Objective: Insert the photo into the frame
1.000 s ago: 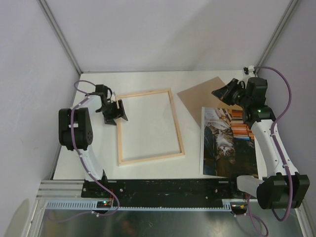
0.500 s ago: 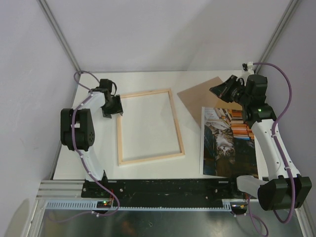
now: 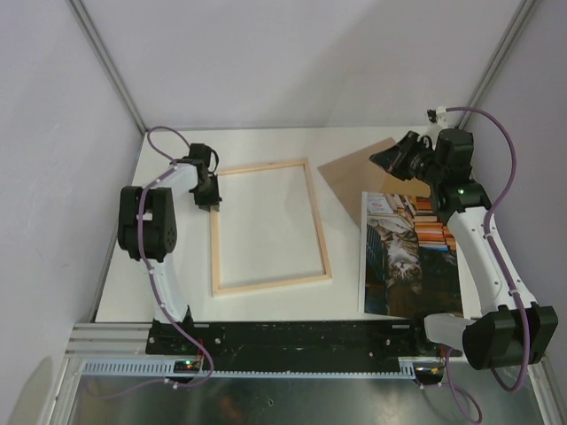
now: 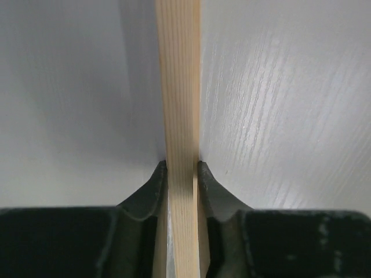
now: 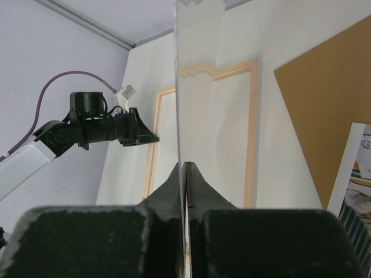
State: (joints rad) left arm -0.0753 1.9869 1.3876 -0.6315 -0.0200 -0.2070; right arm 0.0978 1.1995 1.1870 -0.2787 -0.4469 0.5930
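A pale-wood rectangular frame (image 3: 316,217) lies left of centre on the white surface (image 3: 344,270), its left side gripped by the left pincer (image 4: 182,167). A glossy cat print (image 3: 409,257) lies right of it, reaching the near edge. Behind the print, toward the far right corner, lies a brown backing board (image 3: 354,170), with the right pincer (image 5: 185,167) above it clamping a clear sheet (image 5: 181,87).

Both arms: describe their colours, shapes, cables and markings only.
Left arm and right arm: white curved links, blocky black joint housings, a purple cable looped along each. Left tool and right tool are black with tapered fingers. A green light shows on the right arm.
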